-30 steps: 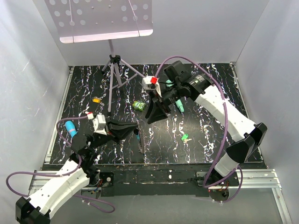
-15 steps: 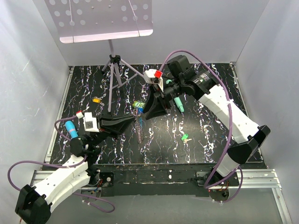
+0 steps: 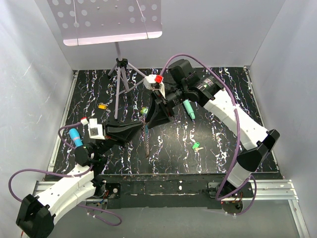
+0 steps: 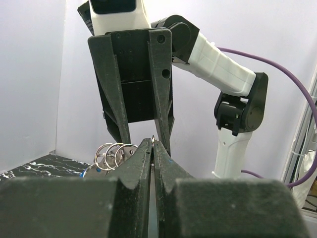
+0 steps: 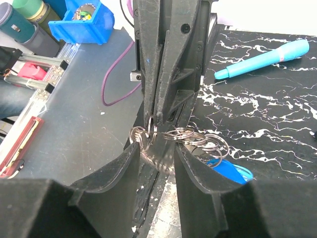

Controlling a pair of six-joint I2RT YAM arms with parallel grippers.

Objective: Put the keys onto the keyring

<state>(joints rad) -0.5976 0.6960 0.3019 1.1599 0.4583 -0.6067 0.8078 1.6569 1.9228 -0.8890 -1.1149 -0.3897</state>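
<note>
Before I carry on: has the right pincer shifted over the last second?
Yes. In the top view the right pincer has slid left and slightly toward the back, away from the teal pen and closer to the tripod.

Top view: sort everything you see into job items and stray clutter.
Job: keyring, pinched by the left gripper; light green key; yellow key.
Lying about: teal pen; square green object; music stand.
</note>
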